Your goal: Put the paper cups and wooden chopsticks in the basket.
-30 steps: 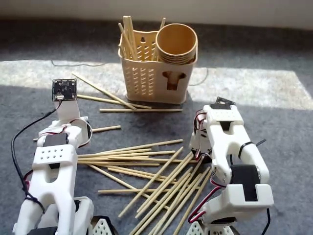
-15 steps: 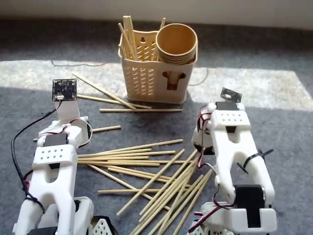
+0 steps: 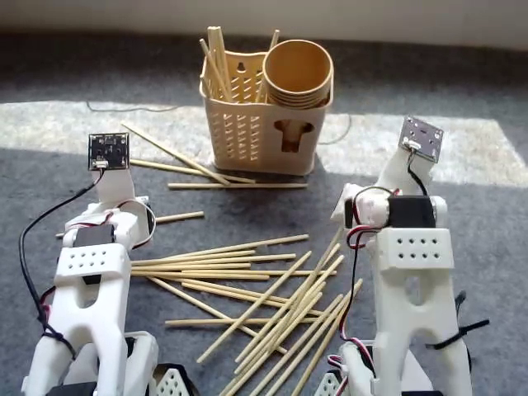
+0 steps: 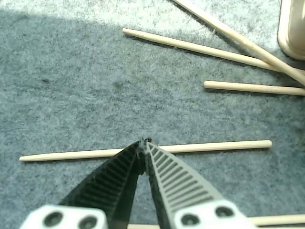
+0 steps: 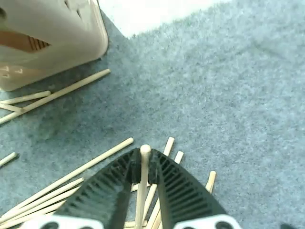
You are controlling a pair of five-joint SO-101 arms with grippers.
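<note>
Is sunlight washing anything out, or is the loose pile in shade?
High view: a sunlit band crosses the carpet at the basket; the chopstick pile lies in shade. Right wrist view: carpet past the basket is washed out white. Left wrist view: a lighter strip, nothing hidden.

Cream basket (image 3: 247, 124); tan cups (image 3: 299, 74), chopsticks (image 3: 239, 186); grey carpet (image 3: 470, 214)

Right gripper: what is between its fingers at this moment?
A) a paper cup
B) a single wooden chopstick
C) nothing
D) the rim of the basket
B: in the right wrist view the right gripper is shut on a chopstick, whose tip pokes out between the fingers. The paper cups sit in the basket.
</note>
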